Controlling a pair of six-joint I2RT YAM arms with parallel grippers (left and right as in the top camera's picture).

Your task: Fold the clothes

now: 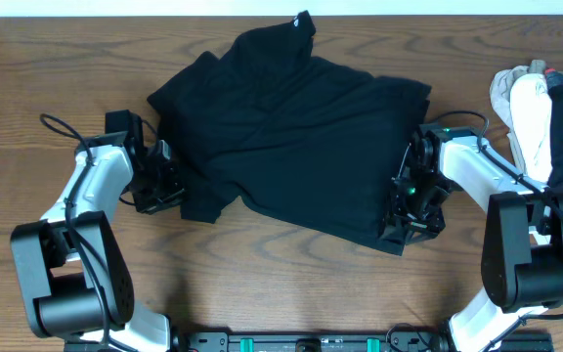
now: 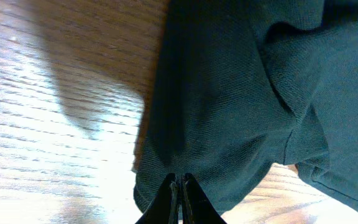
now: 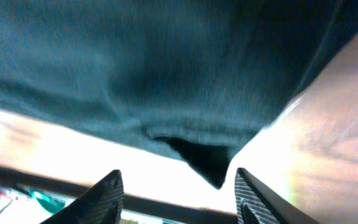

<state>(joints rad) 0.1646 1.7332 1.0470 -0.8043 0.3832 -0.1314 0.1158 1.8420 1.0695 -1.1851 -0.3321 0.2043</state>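
The black shirt (image 1: 291,127) lies spread and rumpled on the wooden table (image 1: 262,284), collar toward the left. My left gripper (image 1: 164,188) is at its lower left corner. In the left wrist view the fingers (image 2: 180,180) are pressed together at the edge of the black fabric (image 2: 229,93), apparently pinching it. My right gripper (image 1: 411,217) is at the shirt's lower right corner. In the right wrist view its fingers (image 3: 176,174) are spread wide, and a hem corner of the shirt (image 3: 197,158) hangs between them, not gripped.
A pile of other clothes (image 1: 545,108), cream and dark pieces, lies at the table's right edge, close behind the right arm. Bare wood shows along the near side and at the far left.
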